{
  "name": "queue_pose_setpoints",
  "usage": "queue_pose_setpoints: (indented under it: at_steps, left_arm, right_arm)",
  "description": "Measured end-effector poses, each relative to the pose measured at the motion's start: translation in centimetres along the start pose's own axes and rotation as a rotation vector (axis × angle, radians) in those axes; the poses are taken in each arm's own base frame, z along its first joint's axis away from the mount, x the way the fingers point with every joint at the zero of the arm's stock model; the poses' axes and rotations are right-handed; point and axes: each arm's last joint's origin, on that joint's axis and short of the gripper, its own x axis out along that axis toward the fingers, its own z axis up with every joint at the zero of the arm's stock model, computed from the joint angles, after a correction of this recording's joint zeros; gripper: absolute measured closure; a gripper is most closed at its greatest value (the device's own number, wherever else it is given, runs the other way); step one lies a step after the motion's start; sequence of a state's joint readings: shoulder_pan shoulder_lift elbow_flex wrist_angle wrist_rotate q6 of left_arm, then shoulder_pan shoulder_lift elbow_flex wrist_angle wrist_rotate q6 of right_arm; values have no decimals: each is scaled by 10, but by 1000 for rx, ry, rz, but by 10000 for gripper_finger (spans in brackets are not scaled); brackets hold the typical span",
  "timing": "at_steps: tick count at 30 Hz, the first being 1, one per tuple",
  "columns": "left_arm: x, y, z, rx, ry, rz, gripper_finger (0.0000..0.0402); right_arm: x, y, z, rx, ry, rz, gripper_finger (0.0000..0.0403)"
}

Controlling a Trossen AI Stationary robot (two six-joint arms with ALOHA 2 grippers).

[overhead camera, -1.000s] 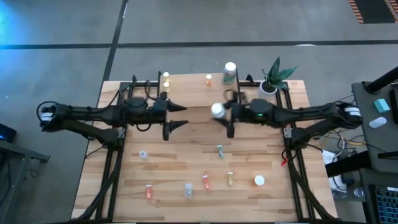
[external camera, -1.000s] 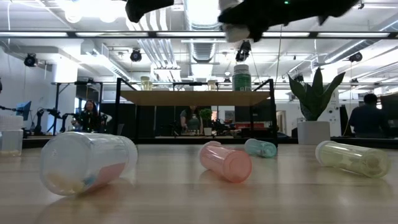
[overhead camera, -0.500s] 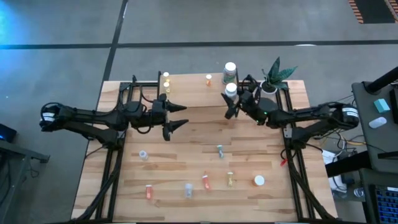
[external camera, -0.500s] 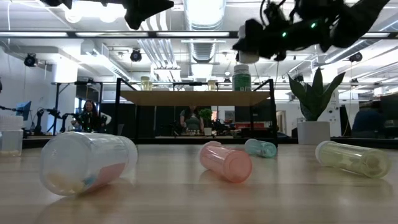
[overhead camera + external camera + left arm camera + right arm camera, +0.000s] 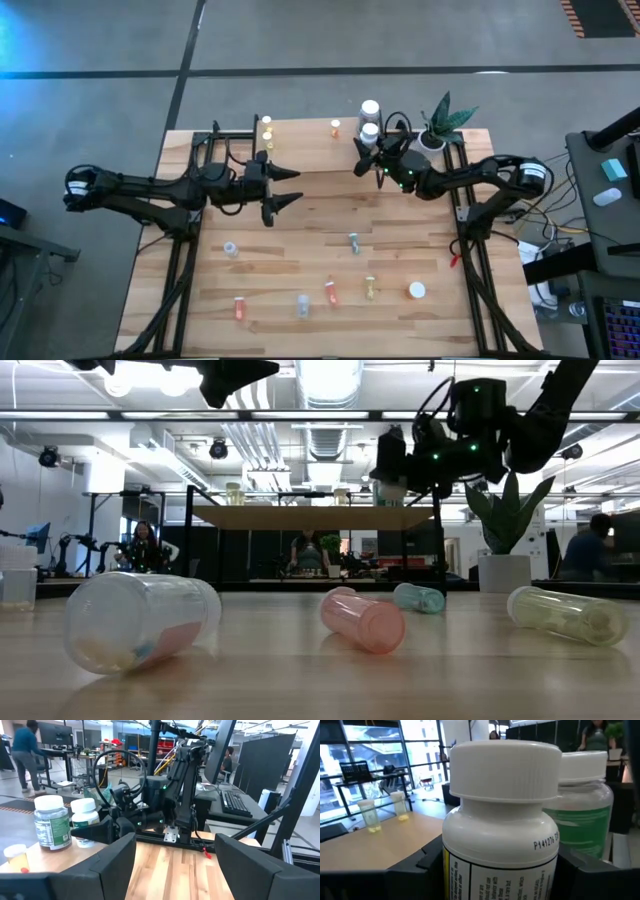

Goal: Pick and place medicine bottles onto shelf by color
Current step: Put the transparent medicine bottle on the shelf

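two large white-capped bottles sit at the far end of the counter [image 5: 300, 260]: one with a green label [image 5: 370, 108] stands on the shelf [image 5: 310, 128], and a second white bottle [image 5: 370, 133] is clamped between the fingers of the right tool [image 5: 372, 150], upright and just beside the green-labelled one, over the shelf. whether its base touches the board cannot be told. three small bottles also stand on the shelf: two yellow ones [image 5: 266, 128] near its left end and one orange [image 5: 335, 127] nearer the middle.

seven more lie scattered on the near half of the counter: a clear one [image 5: 231, 248], a teal one [image 5: 354, 241], an orange one [image 5: 239, 307], a bluish one [image 5: 302, 303], a pink one [image 5: 331, 291], a yellow one [image 5: 370, 287] and a white cap-up one [image 5: 417, 290].

the left tool [image 5: 285, 187] hangs over the middle of the counter with its fingers spread wide and nothing in them. a potted plant [image 5: 440, 122] stands at the shelf's right end, close behind the right tool.
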State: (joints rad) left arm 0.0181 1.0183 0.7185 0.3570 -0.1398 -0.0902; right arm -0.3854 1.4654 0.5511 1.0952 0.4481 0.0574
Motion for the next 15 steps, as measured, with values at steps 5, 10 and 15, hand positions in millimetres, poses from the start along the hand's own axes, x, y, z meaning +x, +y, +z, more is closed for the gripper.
queue_pose_setpoints:
  at_steps: [5, 10, 15]
  left_arm:
    - [0, 0, -2, -1, 4, 0, 148]
    - [0, 0, -2, -4, 5, 0, 148]
    - [0, 0, -2, -5, 5, 0, 148]
  right_arm:
    - [4, 2, -3, -29, 14, 1, 188]
    - [5, 2, -3, -45, 29, 1, 181]
    - [5, 2, -2, -46, 31, -2, 155]
